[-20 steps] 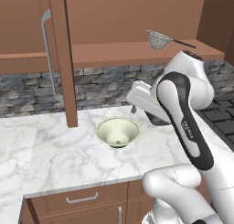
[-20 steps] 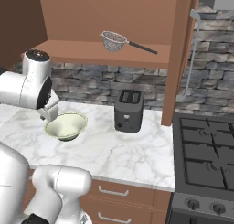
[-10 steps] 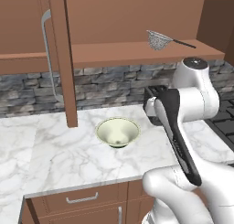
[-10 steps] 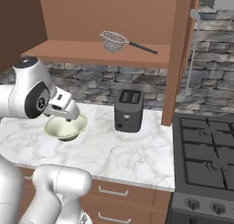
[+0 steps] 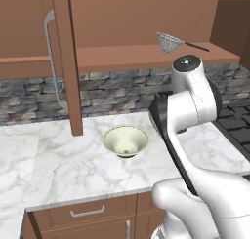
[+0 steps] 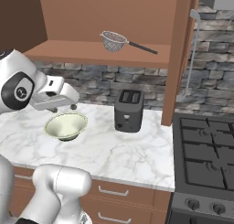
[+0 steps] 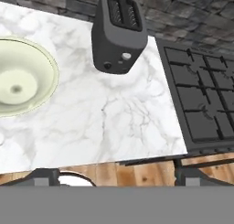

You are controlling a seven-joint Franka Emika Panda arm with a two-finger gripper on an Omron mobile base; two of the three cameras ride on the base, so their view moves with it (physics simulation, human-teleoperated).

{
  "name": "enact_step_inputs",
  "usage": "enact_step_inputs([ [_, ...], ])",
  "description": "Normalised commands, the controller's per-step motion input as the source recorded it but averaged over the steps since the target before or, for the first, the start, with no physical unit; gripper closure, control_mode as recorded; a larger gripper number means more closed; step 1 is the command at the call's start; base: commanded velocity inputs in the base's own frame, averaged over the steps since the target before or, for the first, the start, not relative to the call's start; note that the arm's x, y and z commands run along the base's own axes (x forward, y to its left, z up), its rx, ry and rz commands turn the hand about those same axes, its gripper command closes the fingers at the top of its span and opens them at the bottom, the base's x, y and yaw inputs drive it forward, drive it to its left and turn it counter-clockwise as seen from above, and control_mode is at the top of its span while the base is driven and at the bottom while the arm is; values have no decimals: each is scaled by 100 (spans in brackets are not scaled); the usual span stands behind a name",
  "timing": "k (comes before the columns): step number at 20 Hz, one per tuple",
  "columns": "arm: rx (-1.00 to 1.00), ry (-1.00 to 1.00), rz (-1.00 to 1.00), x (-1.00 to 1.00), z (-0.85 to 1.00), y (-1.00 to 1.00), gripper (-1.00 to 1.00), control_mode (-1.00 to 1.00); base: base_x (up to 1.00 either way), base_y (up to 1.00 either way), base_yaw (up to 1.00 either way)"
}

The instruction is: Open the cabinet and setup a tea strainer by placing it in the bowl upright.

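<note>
Since the earlier frame the arm has swung its hand up from beside the bowl; left base view shows the elbow raised below the tea strainer on the open cabinet shelf. Right base view: gripper just above the bowl's far rim. Hand view: jaws wide apart, empty, over the counter before the toaster.

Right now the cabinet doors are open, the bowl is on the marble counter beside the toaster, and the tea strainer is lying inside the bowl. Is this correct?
Not entirely. The tea strainer is not in the bowl; it lies on the shelf of the open cabinet, as the right base view shows. The bowl is empty on the marble counter, beside the toaster.
</note>
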Motion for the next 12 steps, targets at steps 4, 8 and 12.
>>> enact_step_inputs([
  [4,0,-16,0,49,23,-61,-100,-100,0,0,0],
  [8,0,-29,0,47,49,-57,-100,-100,0,0,0],
  [12,0,-29,0,39,54,-43,-100,-100,0,0,0],
])
